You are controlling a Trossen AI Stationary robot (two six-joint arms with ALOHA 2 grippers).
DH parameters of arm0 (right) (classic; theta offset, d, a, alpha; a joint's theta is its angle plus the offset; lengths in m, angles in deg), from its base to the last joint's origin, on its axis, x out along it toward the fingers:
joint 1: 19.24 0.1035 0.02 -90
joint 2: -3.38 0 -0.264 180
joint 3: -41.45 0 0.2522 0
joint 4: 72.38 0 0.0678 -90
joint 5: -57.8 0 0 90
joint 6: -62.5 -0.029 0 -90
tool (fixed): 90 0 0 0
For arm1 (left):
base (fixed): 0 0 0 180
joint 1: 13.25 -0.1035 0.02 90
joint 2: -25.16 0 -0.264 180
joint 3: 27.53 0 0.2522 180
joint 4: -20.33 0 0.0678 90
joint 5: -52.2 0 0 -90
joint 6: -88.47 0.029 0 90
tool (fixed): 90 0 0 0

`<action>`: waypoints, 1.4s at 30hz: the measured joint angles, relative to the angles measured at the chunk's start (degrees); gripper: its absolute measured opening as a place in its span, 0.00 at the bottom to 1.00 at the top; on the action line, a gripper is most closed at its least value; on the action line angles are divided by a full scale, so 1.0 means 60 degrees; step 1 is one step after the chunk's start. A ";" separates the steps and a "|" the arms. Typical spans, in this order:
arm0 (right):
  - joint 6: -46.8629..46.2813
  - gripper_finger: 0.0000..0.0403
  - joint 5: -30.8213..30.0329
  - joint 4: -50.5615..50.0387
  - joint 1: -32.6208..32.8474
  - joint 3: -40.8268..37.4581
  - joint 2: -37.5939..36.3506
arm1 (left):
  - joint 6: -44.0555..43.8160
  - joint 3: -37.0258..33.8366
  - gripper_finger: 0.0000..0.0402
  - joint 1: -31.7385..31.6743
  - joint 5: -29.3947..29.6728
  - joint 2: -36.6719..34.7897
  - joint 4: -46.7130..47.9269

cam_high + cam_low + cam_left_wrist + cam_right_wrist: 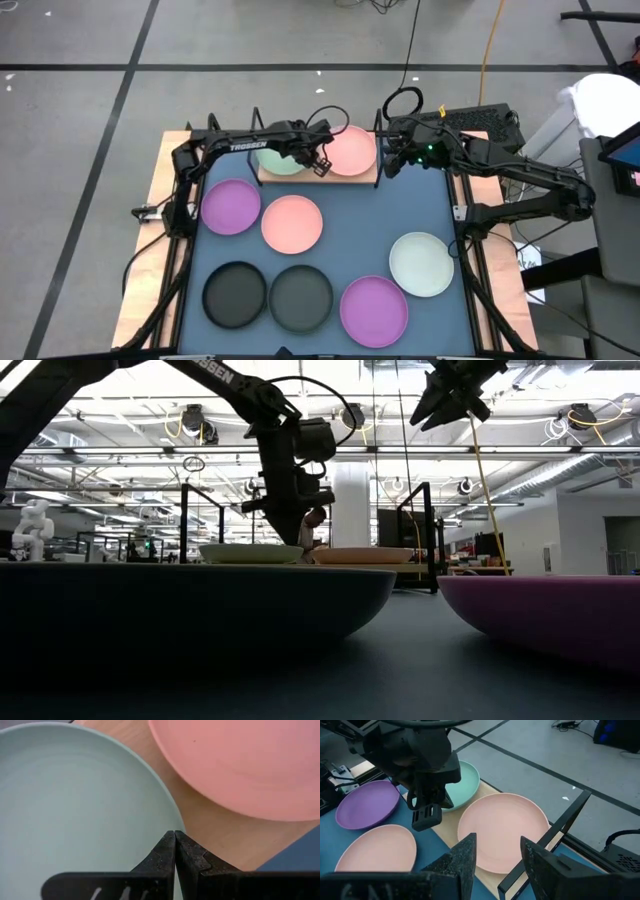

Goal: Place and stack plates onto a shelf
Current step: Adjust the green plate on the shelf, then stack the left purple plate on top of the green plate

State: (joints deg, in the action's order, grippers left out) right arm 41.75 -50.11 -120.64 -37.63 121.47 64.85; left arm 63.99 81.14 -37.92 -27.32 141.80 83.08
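The shelf (pixel 300 181) is a wooden board with black wire posts at the mat's far edge. A mint green plate (pixel 276 160) and a pink plate (pixel 352 150) lie flat on it side by side. My left gripper (pixel 319 162) is shut. It points down at the mint plate's rim, on the side facing the pink plate. My right gripper (pixel 392 163) is open and hangs above the shelf's right end, touching nothing. In the right wrist view its fingers (pixel 497 847) frame the pink plate (pixel 502 830). My left gripper (pixel 175 836) comes from above with its shut fingertips at the mint plate's rim (pixel 170 815), on the side nearest the pink plate. Whether the tips touch the rim, I cannot tell. The plate lies flat on the board (pixel 210 830).
Several plates lie on the blue mat (pixel 440 200): purple (pixel 230 207), pink (pixel 292 223), two dark grey (pixel 235 294) (pixel 300 298), purple (pixel 374 311) and whitish (pixel 421 263). Black wire posts (pixel 560 827) stand at the shelf's ends. Cables and equipment sit beyond the table's far right corner.
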 joint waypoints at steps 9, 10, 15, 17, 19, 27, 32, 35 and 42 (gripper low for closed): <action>0.0000 0.34 0.0000 0.0000 0.0000 0.0000 0.0000 | -0.0002 0.0000 0.02 0.0200 -0.0022 -0.0002 -0.0030; 0.0000 0.34 0.0000 0.0000 0.0000 0.0000 0.0000 | -0.0002 0.0000 0.02 0.0207 -0.0022 0.0000 -0.0053; 0.0003 0.34 0.0000 0.0000 0.0000 0.0000 0.0000 | -0.0012 0.0047 0.02 0.0212 -0.0032 -0.0165 0.0109; 0.0000 0.34 0.0004 0.0000 0.0000 0.0000 0.0000 | -0.0005 0.0047 0.02 0.0208 -0.0025 -0.0359 0.0313; 0.0002 0.34 0.0023 -0.0001 0.0000 0.0000 0.0000 | -0.0009 0.0051 0.02 0.0198 -0.0022 -0.0704 0.0325; -0.0528 0.34 0.0970 -0.0178 0.0198 0.0080 0.0000 | 0.0247 0.0055 0.02 0.0391 -0.0138 -0.2688 0.0744; -0.0681 0.34 0.1016 -0.0133 0.0597 0.0294 -0.0004 | -0.0024 0.0056 0.02 0.0545 -0.0162 -0.3891 0.0835; -0.0785 0.34 0.1016 -0.0217 0.0817 0.0306 -0.0004 | -0.0224 0.0066 0.02 0.0659 -0.0252 -0.4487 0.1026; -0.1541 0.34 0.1009 -0.0834 0.1324 0.0306 0.0032 | -0.1191 0.0071 0.02 0.1330 -0.0271 -0.5396 0.2696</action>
State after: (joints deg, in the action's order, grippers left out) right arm 32.50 -44.06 -125.64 -29.69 123.30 65.05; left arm 56.84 81.57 -29.94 -28.94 109.42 99.26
